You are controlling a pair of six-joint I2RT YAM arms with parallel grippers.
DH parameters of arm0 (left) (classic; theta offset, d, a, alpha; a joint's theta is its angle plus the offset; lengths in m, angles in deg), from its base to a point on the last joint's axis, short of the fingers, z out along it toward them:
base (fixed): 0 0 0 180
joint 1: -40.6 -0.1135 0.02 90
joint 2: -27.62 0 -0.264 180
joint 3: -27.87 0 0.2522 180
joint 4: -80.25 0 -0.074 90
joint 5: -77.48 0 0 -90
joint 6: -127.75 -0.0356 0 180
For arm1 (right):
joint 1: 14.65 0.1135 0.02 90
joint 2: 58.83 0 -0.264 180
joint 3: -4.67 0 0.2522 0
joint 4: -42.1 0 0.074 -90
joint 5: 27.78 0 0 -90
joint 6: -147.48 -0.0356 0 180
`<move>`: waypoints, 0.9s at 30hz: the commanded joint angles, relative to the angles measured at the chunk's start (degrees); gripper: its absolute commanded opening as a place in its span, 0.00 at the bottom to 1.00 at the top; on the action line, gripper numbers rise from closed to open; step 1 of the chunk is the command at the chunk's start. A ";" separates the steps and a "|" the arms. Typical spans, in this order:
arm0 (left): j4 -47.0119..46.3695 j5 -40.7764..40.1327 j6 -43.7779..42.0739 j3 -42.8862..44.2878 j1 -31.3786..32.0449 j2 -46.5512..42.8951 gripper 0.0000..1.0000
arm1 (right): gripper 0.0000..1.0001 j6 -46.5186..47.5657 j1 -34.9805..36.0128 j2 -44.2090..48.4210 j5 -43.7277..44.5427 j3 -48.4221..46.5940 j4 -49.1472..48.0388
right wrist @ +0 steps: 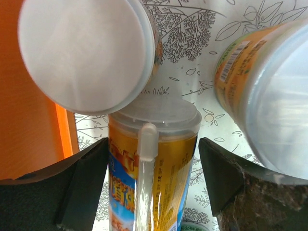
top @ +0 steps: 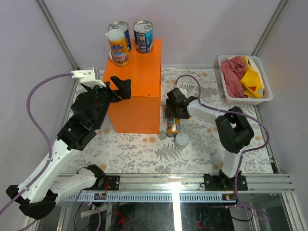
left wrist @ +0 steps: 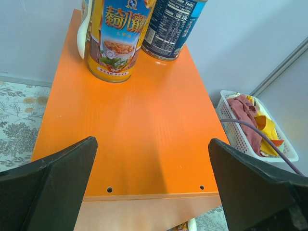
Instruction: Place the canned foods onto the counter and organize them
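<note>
Left pincer (left wrist: 153, 180) was held wide apart over the near edge of the counter (top: 139, 91); the near half of its top was seen bare. Tall yellow can (top: 118, 48) and two blue cans (top: 143, 37) were parked at the far edge. Right pincer (right wrist: 153, 187) was set astride a lying yellow can (right wrist: 168, 163) on the floral surface (top: 144, 154), just beside the counter's wall; clamped or loose could not be told. White-lidded can (right wrist: 82, 53) and pale-lidded can (right wrist: 269, 110) were crowded at its lid end.
</note>
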 commanded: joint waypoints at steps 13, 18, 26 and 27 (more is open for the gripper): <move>-1.26 0.07 0.30 -0.47 -0.23 -0.88 1.00 | 0.10 3.61 -0.49 2.95 1.59 0.32 -2.24; -1.33 -0.10 0.19 -0.15 -0.23 -1.14 1.00 | 0.00 5.16 -0.46 8.25 1.81 2.21 -4.46; -1.61 0.10 0.10 0.15 -0.18 -1.35 1.00 | 0.00 8.00 -0.46 18.97 1.82 4.97 -8.14; -1.61 0.15 0.10 0.16 -0.23 -1.42 1.00 | 0.00 8.36 -0.43 19.91 1.98 5.11 -8.33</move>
